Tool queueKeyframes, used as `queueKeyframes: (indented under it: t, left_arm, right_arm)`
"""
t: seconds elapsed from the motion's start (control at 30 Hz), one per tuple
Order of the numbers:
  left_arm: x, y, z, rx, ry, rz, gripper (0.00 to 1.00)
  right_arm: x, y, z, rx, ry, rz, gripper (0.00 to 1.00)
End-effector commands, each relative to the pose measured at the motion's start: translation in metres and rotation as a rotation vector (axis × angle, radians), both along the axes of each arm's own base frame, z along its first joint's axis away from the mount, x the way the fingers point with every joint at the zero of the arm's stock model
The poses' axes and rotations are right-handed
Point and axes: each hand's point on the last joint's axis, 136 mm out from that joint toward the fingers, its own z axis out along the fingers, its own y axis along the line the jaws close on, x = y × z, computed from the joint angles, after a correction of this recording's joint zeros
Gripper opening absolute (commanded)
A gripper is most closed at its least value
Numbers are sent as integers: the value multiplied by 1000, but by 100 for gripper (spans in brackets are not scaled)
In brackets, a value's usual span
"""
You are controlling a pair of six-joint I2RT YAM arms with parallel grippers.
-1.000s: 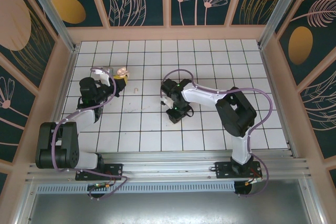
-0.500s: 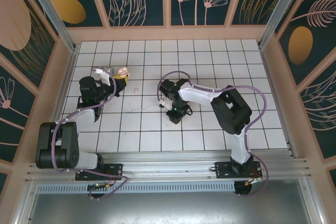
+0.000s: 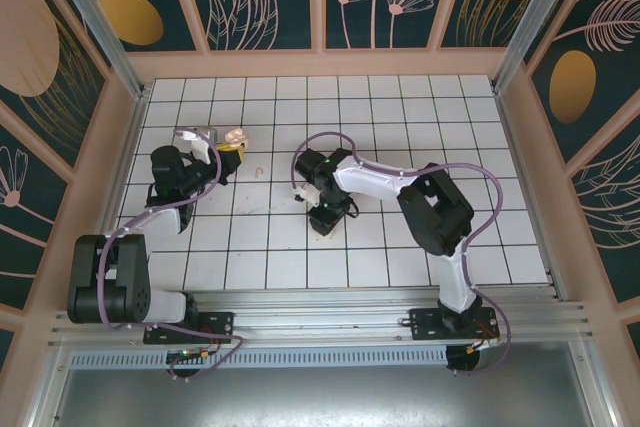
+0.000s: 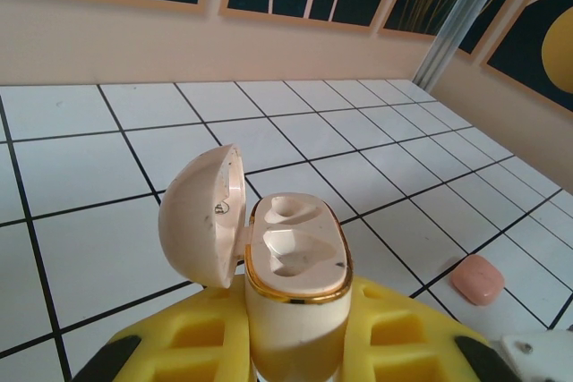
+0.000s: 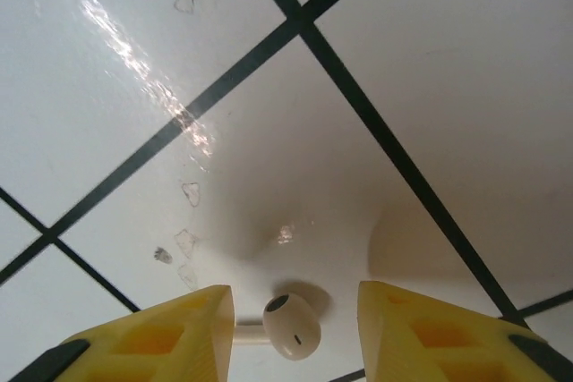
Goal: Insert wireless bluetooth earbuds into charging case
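The right end effector (image 5: pixel 294 306) stands part open, low over the bench, with nothing gripped. Between its yellow fingers (image 5: pixel 152 342) lies the small, round-headed pale beige earbud (image 5: pixel 292 326), resting on the white tiled bench (image 5: pixel 421 60) near a crossing of dark grid lines. The bud's long axis runs across the gap, from finger to finger. Its short stem reaches to the finger on the left of the wrist view, while its head stands clear of the other. Closing as it stands would likely squeeze the bud end to end rather than across its sides. Well apart to the left in the top view, the left end effector (image 3: pixel 222 154) is clamped on the pale beige charging case (image 4: pixel 298 257). The gold-rimmed case is upright, its domed lid (image 4: pixel 201 216) swung open and its moulded wells exposed. A small salmon-pink piece (image 4: pixel 477 279) lies on the bench beside it.
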Motion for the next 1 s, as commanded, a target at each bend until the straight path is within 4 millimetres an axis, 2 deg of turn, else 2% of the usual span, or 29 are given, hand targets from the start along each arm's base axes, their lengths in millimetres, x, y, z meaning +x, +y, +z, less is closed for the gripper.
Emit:
queueKeyframes:
  t: [0.0, 0.1, 0.17, 0.23, 0.3, 0.37, 0.43, 0.57, 0.73, 0.97]
  left_arm:
    - [3, 1, 21, 16, -67, -5, 11]
    - [4, 2, 20, 18, -61, -3, 11]
    - [5, 2, 19, 18, -59, -3, 11]
    - [5, 2, 19, 15, -56, -3, 11]
    - [5, 2, 17, 13, -51, -2, 11]
    - [5, 2, 18, 11, -52, -3, 11]
    - [5, 2, 18, 11, -53, -3, 11]
    - [5, 1, 18, 20, -54, -3, 11]
    - [4, 1, 18, 24, -54, -7, 11]
    - [4, 1, 19, 33, -56, -6, 11]
  right_arm:
    - [14, 11, 50, 120, -55, -247, 42]
    - [16, -3, 60, 83, -33, -608, 40]
    - [4, -17, 57, 30, 37, -835, 40]
    - [-10, -24, 52, -2, 110, -997, 39]
    - [-19, -18, 47, 28, 179, -1081, 40]
    - [-22, -17, 40, 42, 207, -1135, 39]
    - [-23, -21, 31, 17, 205, -1161, 34]
    - [-25, -26, 16, -28, 210, -1182, 33]
    - [-21, -21, 5, -6, 227, -1188, 33]
    - [-13, -24, -5, -22, 214, -1184, 32]
